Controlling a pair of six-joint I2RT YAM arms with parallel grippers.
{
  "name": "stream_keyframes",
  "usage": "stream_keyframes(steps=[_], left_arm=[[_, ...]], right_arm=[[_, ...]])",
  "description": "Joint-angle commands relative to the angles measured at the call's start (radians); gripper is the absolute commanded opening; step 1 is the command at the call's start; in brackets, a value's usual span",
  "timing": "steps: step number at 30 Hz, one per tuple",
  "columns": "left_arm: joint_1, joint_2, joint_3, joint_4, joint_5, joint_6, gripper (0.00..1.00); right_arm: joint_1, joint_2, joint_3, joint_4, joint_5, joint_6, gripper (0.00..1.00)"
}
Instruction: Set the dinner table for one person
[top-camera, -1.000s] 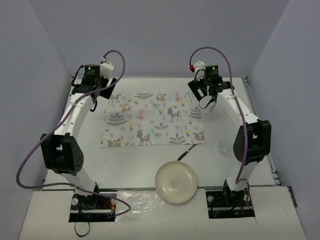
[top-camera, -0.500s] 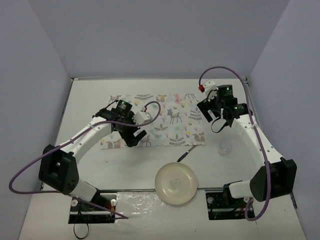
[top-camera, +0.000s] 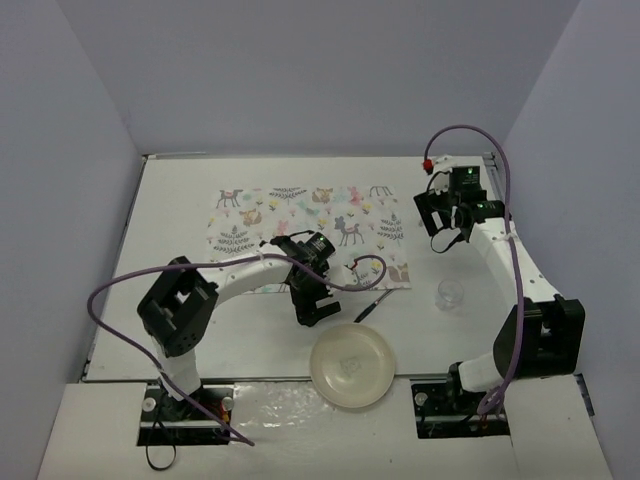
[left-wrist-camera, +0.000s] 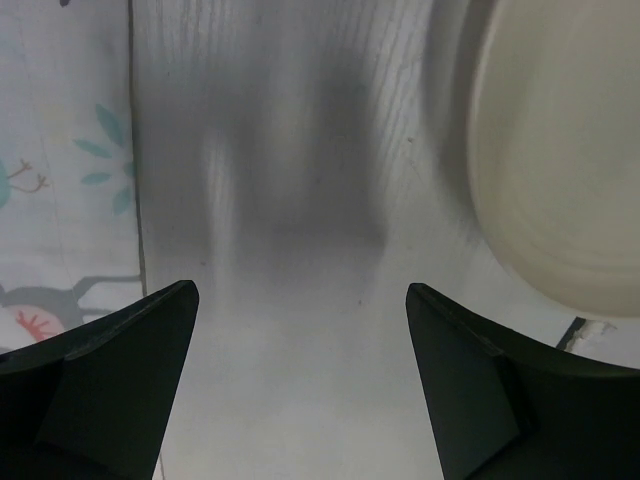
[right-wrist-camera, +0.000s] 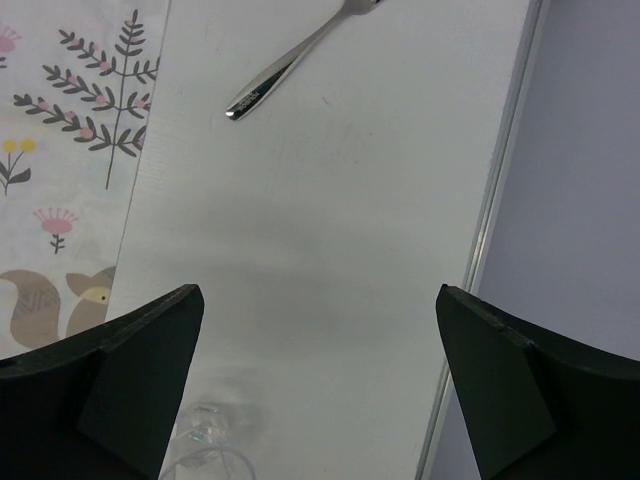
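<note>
Dinner table: lies flat under both arms and spans the whole floor of the top view; every other item sits on it.
Its look: plain white and smooth, with faint streaks of grain up close and a thin metal strip along the right edge.
Left gripper: fingers spread wide with nothing between them, hanging low over bare tabletop.
Deciding relation: the plate lies just to this gripper's right, toward the near edge of the table. The placemat lies on its other side, so the gripper sits between the two.
Plate's axis: it is round, so there is no long axis to line up with. I judge the rim to be the only hold.
Nearer arm: the left arm is near the plate; the right arm is well apart from it.
Right gripper: fingers spread and empty, over the strip of table between the placemat and the right edge.
Glass: clear, on the table close under the right gripper.
Silver utensil: ahead of the right gripper, lying diagonally with its handle end toward the gripper. Its head is cut off by the frame, so I cannot tell fork from spoon.
Likely next call: turn the left gripper toward the plate's rim.
</note>
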Motion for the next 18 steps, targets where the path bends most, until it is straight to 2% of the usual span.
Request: stream_keyframes(steps=[1, 5, 11, 18], left_arm=[[0.007, 0.059, 0.096, 0.024, 0.062, 0.018, 0.82], [-0.014, 0.119, 0.111, 0.035, 0.107, 0.022, 0.82], [-0.019, 0.146, 0.102, 0.041, 0.131, 0.031, 0.82], [-0.004, 0.04, 0.061, 0.09, 0.006, 0.013, 0.82]], right_arm=[[-0.034, -0.024, 0.007, 0.098, 0.069, 0.041, 1.0], [-0.083, -0.037, -0.005, 0.167, 0.141, 0.076, 1.0], [-0.143, -0.006, 0.014, 0.181, 0.15, 0.091, 1.0], [-0.144, 0.031, 0.011, 0.193, 0.134, 0.108, 1.0]])
